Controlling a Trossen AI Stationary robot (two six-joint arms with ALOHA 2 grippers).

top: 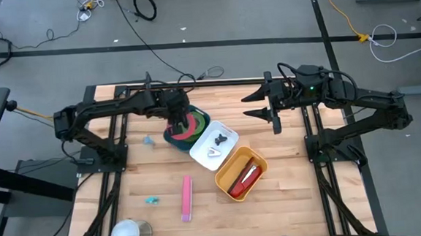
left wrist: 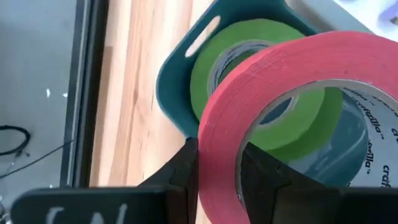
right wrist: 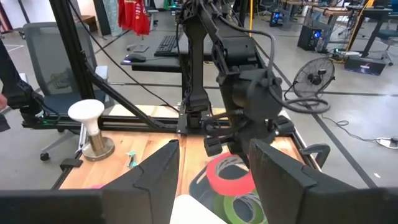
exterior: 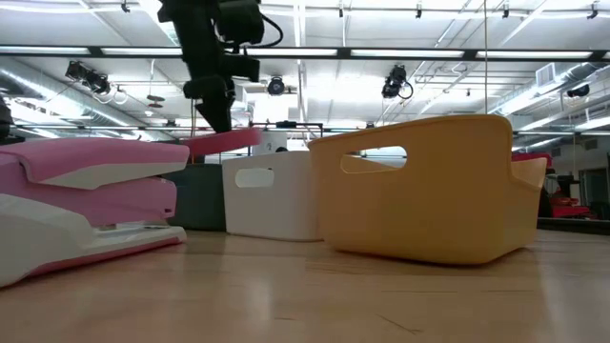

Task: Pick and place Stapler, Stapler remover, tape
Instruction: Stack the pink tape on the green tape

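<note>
Left wrist view: red tape roll (left wrist: 249, 99), clamped on its band by the left end effector (left wrist: 217, 168)
Where: above the teal bin (left wrist: 177, 87), over a green roll (left wrist: 261, 62)
Left arm: reaches across the counter (top: 155, 172)
Right end effector (top: 257, 104): raised, fingers spread, holding nothing

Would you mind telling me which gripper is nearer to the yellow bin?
The right gripper: it hangs open, up and to the right of the yellow bin. The left gripper is farther, holding red tape over the teal bin.

Robotics lab: floor cables (top: 141, 5), ceiling ducts (exterior: 57, 71), workstations (right wrist: 317, 31).
</note>
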